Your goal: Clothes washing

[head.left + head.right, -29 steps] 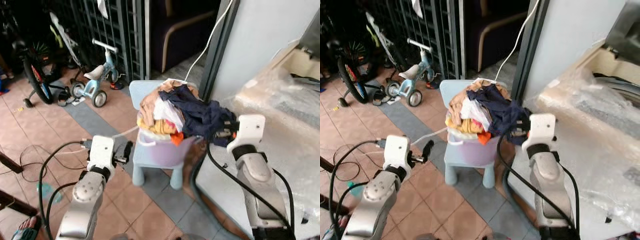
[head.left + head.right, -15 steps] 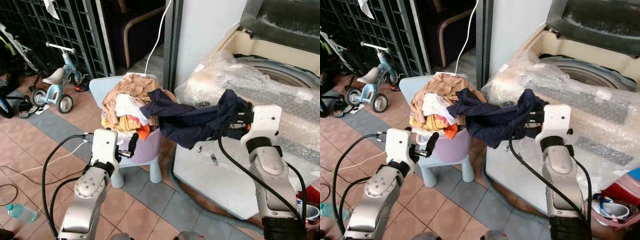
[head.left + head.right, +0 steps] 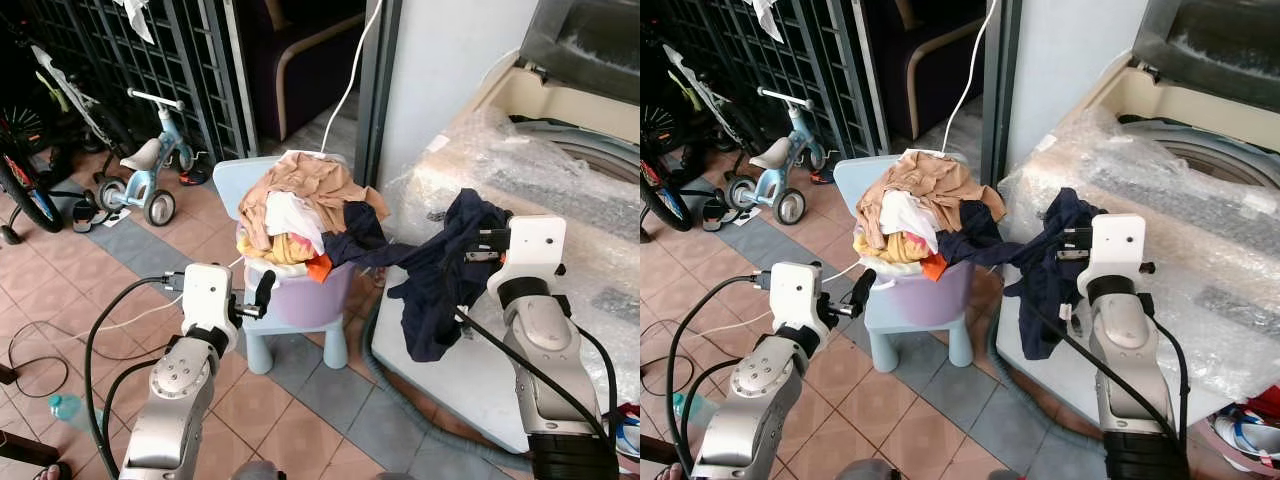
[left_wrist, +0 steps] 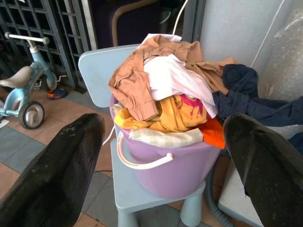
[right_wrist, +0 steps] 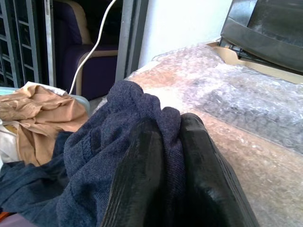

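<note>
A purple laundry bucket stands on a light blue child's chair, heaped with tan, white, yellow and orange clothes. A dark navy garment trails from the heap's right side and hangs in front of the bubble-wrapped washing machine, whose lid is up. My right gripper is shut on a fold of this garment beside the machine's near corner. To the left of the bucket, my left gripper is open; its fingers are spread wide with nothing between them.
A small tricycle and a bicycle stand by the metal gate at the left. A white cable hangs behind the chair. A grey hose lies at the machine's base. On the tiles lie black cables and a water bottle.
My right gripper pulled the navy garment out of the heap toward the washing machine. It was stretched taut half a second ago and now sags lower. The camera view has shifted.
</note>
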{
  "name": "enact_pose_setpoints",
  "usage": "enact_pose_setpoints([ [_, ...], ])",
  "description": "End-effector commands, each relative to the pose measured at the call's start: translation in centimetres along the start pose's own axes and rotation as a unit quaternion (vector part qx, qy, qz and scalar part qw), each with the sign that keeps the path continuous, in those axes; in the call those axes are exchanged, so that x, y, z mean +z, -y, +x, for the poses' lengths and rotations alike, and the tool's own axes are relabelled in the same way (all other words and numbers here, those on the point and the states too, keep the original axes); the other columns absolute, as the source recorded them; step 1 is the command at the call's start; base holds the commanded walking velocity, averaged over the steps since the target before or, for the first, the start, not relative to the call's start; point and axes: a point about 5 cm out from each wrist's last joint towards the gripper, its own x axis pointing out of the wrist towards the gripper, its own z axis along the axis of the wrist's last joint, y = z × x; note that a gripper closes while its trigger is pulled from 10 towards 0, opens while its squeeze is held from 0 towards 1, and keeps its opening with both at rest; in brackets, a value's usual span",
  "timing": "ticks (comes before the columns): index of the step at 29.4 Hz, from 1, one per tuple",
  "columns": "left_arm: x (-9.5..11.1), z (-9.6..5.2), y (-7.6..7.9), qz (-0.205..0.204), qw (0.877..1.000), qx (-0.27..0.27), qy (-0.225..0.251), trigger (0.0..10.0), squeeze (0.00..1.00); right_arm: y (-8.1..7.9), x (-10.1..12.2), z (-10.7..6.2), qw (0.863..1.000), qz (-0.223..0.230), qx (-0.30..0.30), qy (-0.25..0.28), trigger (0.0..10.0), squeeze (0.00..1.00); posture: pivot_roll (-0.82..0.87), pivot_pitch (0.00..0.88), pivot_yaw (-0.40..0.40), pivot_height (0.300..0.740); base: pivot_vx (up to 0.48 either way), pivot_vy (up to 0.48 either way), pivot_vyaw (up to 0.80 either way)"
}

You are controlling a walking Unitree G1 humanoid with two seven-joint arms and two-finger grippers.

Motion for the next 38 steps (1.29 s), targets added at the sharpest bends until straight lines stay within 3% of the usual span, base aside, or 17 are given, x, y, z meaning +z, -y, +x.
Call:
enact_pose_setpoints([
  [1, -0.1, -0.1, -0.4, 0.003, 1.0, 0.007, -0.006, 10.0, 0.0, -0.4, 0.6, 0.1, 1.0, 0.002, 0.005, 0.015, 10.0, 0.0, -0.06, 0.0, 0.03, 0.74, 0.0, 0.48, -0.8],
  [7, -0.1, -0.1, -0.4, 0.005, 1.0, 0.006, -0.005, 10.0, 0.0, -0.5, 0.5, 0.1, 1.0, 0.002, 0.006, 0.015, 10.0, 0.0, -0.06, 0.0, 0.031, 0.74, 0.0, 0.435, -0.53],
  [11, -0.2, 0.0, -0.4, 0.01, 1.0, 0.008, -0.008, 10.0, 0.0, -0.2, 0.6, 0.2, 1.0, -0.002, -0.002, 0.015, 10.0, 0.0, -0.06, 0.001, 0.029, 0.74, 0.0, 0.0, 0.0],
  [20, 0.1, -0.2, -0.3, 0.012, 1.0, -0.007, 0.008, 10.0, 0.0, -0.3, 0.6, 0.2, 1.0, -0.004, -0.004, 0.017, 10.0, 0.0, -0.06, 0.0, 0.032, 0.74, 0.0, 0.0, -0.8],
  [30, 0.2, -0.2, -0.2, 0.005, 1.0, -0.018, 0.014, 10.0, 0.0, 0.5, 0.9, 0.6, 1.0, -0.012, -0.011, 0.024, 10.0, 0.0, -0.07, 0.0, 0.036, 0.74, 0.419, 0.0, -0.8],
  [38, 0.1, -0.2, -0.2, 0.005, 1.0, -0.019, 0.011, 10.0, 0.0, -0.4, 1.7, 1.0, 0.998, -0.025, 0.028, 0.046, 10.0, 0.0, -0.06, 0.003, 0.033, 0.74, 0.437, 0.0, -0.26],
])
